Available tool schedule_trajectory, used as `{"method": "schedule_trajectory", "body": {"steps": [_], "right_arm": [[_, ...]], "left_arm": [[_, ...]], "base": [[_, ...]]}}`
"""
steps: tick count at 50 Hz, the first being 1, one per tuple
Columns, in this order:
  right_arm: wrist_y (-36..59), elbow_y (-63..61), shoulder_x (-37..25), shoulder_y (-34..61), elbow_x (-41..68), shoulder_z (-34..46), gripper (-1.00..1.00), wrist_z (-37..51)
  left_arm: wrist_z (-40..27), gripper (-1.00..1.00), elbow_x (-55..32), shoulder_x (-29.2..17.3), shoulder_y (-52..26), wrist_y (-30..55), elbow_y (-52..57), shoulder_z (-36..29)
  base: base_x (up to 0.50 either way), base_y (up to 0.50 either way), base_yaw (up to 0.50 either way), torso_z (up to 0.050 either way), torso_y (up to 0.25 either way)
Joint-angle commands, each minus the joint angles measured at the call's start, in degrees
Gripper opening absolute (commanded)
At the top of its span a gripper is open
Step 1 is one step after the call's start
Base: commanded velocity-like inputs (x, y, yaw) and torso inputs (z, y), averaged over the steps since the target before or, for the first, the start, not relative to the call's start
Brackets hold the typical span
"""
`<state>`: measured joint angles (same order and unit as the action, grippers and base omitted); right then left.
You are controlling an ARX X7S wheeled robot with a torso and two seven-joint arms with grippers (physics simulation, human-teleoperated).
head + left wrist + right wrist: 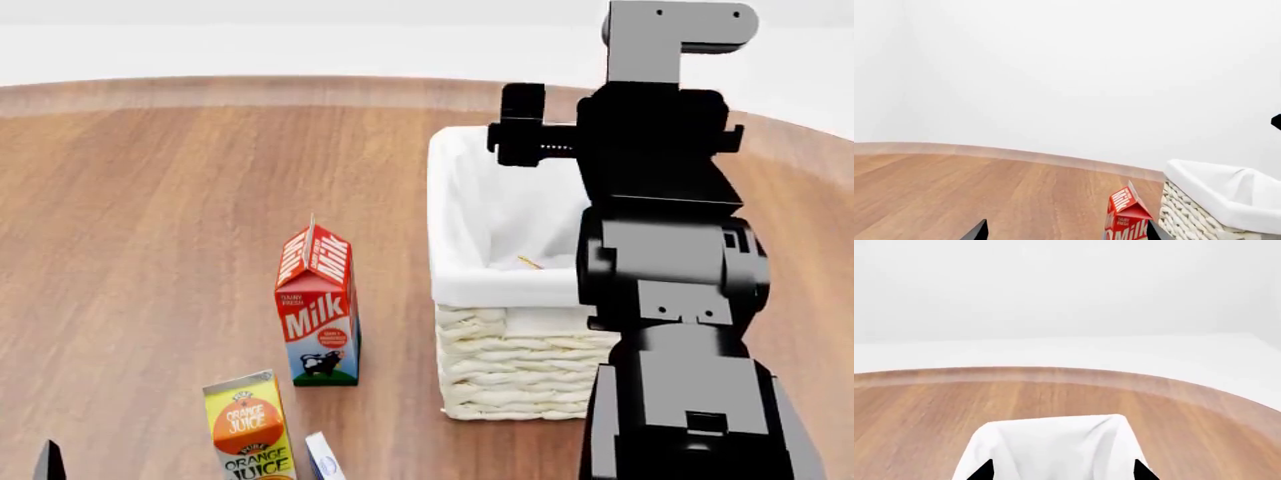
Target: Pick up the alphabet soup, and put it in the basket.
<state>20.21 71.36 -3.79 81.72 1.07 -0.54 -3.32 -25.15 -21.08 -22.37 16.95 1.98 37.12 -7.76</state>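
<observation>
The cream woven basket [514, 365] with white cloth lining stands right of centre on the wooden table. My right arm [667, 250] reaches over it and hides much of its inside. In the right wrist view my right gripper [1062, 472] is open above the white lining [1054, 445], with nothing between its tips. No alphabet soup can shows in any view. A thin yellowish sliver [530, 262] shows inside the basket beside the arm; I cannot tell what it is. My left gripper [1066, 234] is open and empty, low near the table's front left.
A red milk carton [316, 310] stands left of the basket and also shows in the left wrist view [1126, 215] next to the basket [1201, 212]. An orange juice carton [248, 428] and a white-blue item [323, 458] stand at the front.
</observation>
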Motion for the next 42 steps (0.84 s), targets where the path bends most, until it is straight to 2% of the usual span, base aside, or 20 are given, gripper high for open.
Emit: {"method": "schedule_trajectory", "body": {"steps": [1, 16, 17, 26, 29, 31, 34, 37, 42], "right_arm": [[-11.19, 3.63, 2.04, 1.05, -0.21, -1.71, 1.0, -1.62], [-36.9, 3.62, 2.03, -0.05, 0.2, -4.6, 1.0, -1.77], [-37.71, 3.62, 1.79, -0.34, -2.2, -2.81, 1.0, 2.11], [-56.5, 3.57, 1.72, -3.31, -1.36, -2.8, 1.0, 1.52], [-60.14, 3.44, 1.92, -3.99, -0.31, -3.14, 1.0, -0.05], [-60.33, 0.35, 1.99, -5.41, -0.11, -3.07, 1.0, -0.28], [-51.55, -17.24, 1.99, -12.04, -1.16, -2.1, 1.0, 0.86], [-47.55, -29.67, 1.61, -17.05, -5.12, -1.07, 1.0, 5.22], [-42.65, -41.65, 1.38, -22.35, -4.65, -0.68, 1.0, 5.41]], "left_arm": [[0.49, 1.0, 1.2, 1.48, 0.46, -1.11, 0.14, 0.27], [0.39, 1.0, 1.19, 1.06, 0.89, -1.44, 0.71, 0.05], [0.38, 1.0, 1.24, 1.03, 0.94, -1.46, 0.78, 0.02], [0.52, 1.0, 1.79, 0.88, 0.47, -1.48, 0.41, -0.63], [0.66, 1.0, 2.03, 0.78, 0.73, -1.93, 0.6, -0.79], [0.62, 1.0, 2.15, 0.7, 1.01, -2.22, 0.78, -0.72], [0.53, 1.0, 2.26, 0.69, 1.2, -2.42, 0.86, -0.72], [0.54, 1.0, 2.56, 0.61, 1.5, -2.76, 0.99, -0.83], [0.59, 1.0, 2.68, 0.4, 2.14, -3.56, 1.46, -0.67]], "base": [[0.0, 0.0, 0.0, 0.0, 0.0], [0.0, 0.0, 0.0, 0.0, 0.0], [0.0, 0.0, 0.0, 0.0, 0.0], [0.0, 0.0, 0.0, 0.0, 0.0], [0.0, 0.0, 0.0, 0.0, 0.0], [0.0, 0.0, 0.0, 0.0, 0.0], [0.0, 0.0, 0.0, 0.0, 0.0], [0.0, 0.0, 0.0, 0.0, 0.0], [0.0, 0.0, 0.0, 0.0, 0.0]]}}
